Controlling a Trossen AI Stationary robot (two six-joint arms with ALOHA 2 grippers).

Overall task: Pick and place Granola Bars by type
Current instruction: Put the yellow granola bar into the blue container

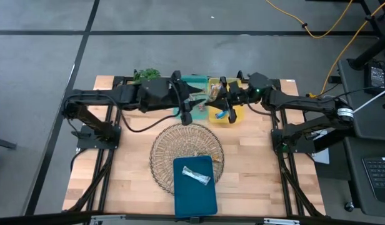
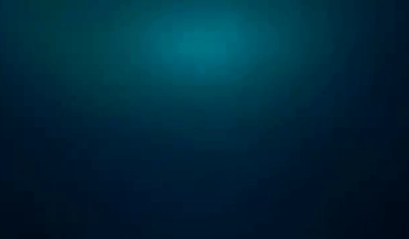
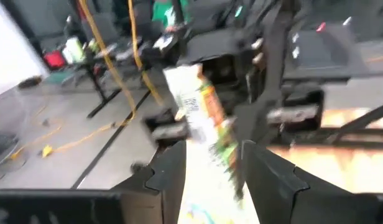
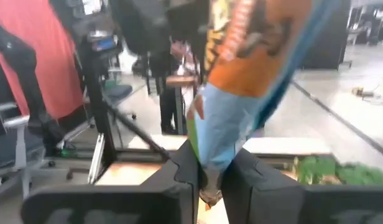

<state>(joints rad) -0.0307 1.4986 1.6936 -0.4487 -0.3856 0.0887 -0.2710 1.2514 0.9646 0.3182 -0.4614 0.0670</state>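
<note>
A granola bar [image 1: 212,92] with a white, orange and green wrapper hangs in the air between my two grippers, over the trays at the table's far edge. My right gripper [image 1: 219,97] [image 4: 210,177] is shut on it. My left gripper [image 1: 204,97] [image 3: 213,165] is open, with its fingers on either side of the bar's [image 3: 207,115] other end. A blue bar [image 1: 225,114] lies in the yellow tray [image 1: 237,116]. A silvery white bar [image 1: 196,175] lies on the dark blue tray [image 1: 195,200]. The low view shows only dark blue-green. My right gripper pinches the bar's pale end [image 4: 211,146] between its two shut fingers, coming level from the table's right. The bar [image 4: 241,62] is lifted clear and reaches away from the fingers toward my left gripper. My left gripper: the bar lies against one finger [image 3: 257,168]; I cannot tell whether it is held there.
The dark blue tray rests on the round wire basket [image 1: 164,150] at the table's middle. A green tray [image 1: 195,81] sits beside the yellow one, and leafy greens [image 1: 145,75] lie at the far left. Bare wood shows left and right of the basket.
</note>
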